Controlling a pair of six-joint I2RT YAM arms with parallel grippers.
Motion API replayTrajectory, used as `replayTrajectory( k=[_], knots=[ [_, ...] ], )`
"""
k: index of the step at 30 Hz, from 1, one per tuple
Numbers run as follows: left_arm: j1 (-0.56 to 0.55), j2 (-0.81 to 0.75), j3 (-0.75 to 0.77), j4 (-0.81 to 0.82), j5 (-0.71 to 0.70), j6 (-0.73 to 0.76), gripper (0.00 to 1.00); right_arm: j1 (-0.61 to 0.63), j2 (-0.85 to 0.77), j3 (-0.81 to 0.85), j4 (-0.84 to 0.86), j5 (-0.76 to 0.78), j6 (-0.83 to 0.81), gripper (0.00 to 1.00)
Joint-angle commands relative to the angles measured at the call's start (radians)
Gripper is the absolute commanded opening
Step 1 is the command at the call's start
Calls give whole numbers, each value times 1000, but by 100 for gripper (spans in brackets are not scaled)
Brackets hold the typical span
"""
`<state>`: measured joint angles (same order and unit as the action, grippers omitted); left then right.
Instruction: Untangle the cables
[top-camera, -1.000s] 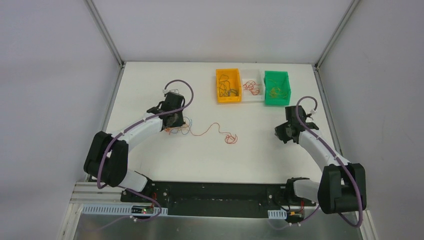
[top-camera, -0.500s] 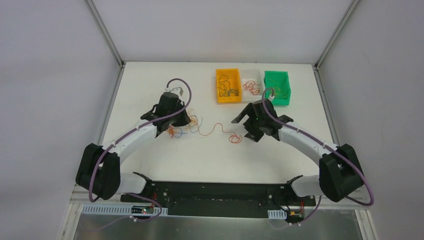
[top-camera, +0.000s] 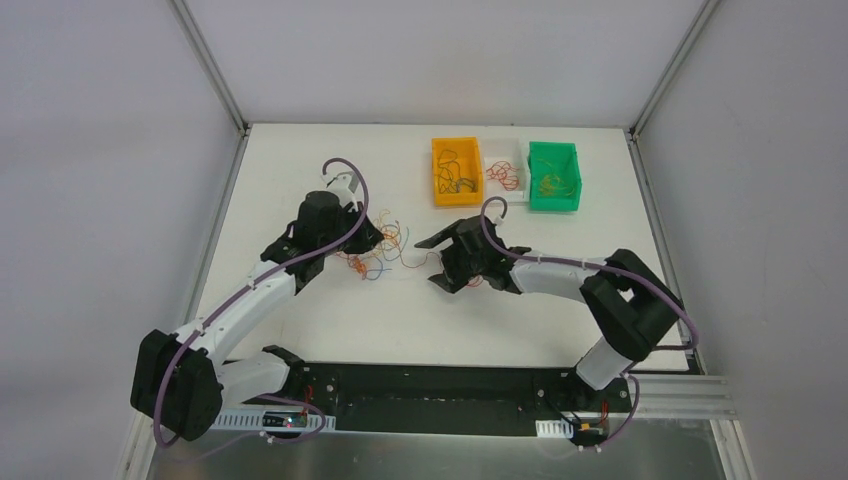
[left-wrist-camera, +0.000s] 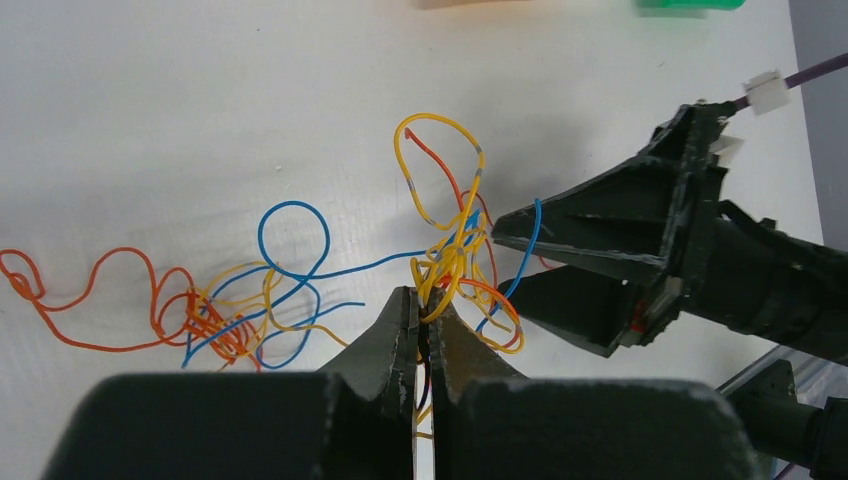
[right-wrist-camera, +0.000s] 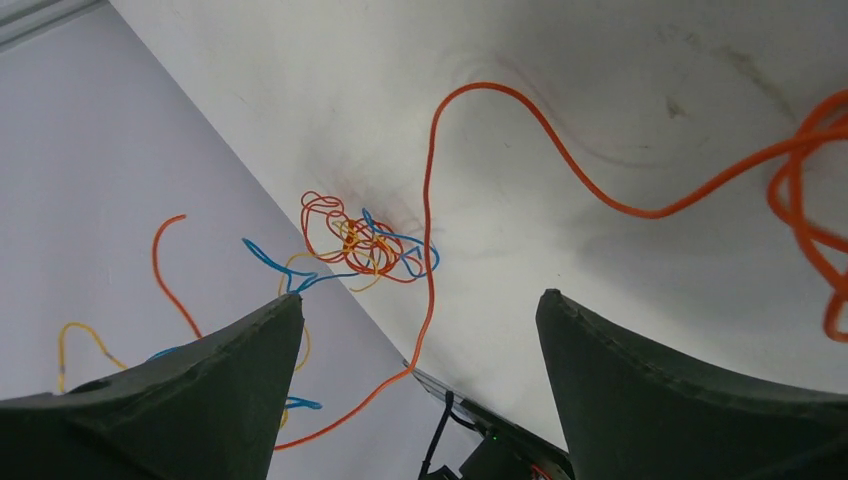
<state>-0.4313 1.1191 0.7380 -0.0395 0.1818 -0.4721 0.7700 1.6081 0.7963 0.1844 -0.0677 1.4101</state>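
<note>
The left gripper (left-wrist-camera: 420, 318) is pinched shut on the cables (left-wrist-camera: 450, 255); the right gripper (right-wrist-camera: 418, 298) gapes wide, empty. Some sit in bins (top-camera: 457, 203); this clump is not yet untangled.

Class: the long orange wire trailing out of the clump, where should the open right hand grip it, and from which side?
Grip the lone free stretch of the orange wire, away from the clump pinched by the left hand. It seems to rise from the table toward the left hand, so the right hand likely does best coming in tilted from the right side, straddling it crosswise.
</note>
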Motion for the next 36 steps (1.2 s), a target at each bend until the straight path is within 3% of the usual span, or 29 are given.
replayTrajectory(
  k=[1,2,4,7,8,11,15,22,32,36],
  knots=[
    [-4,-36,-13,35,43,-16,0,41,73,13,161,33,126,88],
    [-4,-39,-14,35,44,-19,0,47,96,22,173,41,125,85],
    [-4,-44,-20,35,43,-22,0,49,141,49,187,32,124,66],
    [-4,-42,-27,33,4,-30,0,47,152,33,230,34,141,4],
    [-4,-42,-29,19,-24,-40,0,43,138,17,229,50,139,0],
    [-4,-36,-30,-34,-114,-71,0,5,69,-52,211,112,119,0],
    [-3,-14,-31,-49,-133,-80,1,-103,-41,-149,159,124,52,0],
    [-3,19,-16,-96,-209,-89,0,-296,-298,-259,-50,201,-109,0],
    [-3,65,1,-102,-223,-99,0,-407,-457,-236,-255,244,-282,0],
    [0,61,18,-162,-337,-105,0,-480,-492,-208,-338,264,-318,0]
  ],
)
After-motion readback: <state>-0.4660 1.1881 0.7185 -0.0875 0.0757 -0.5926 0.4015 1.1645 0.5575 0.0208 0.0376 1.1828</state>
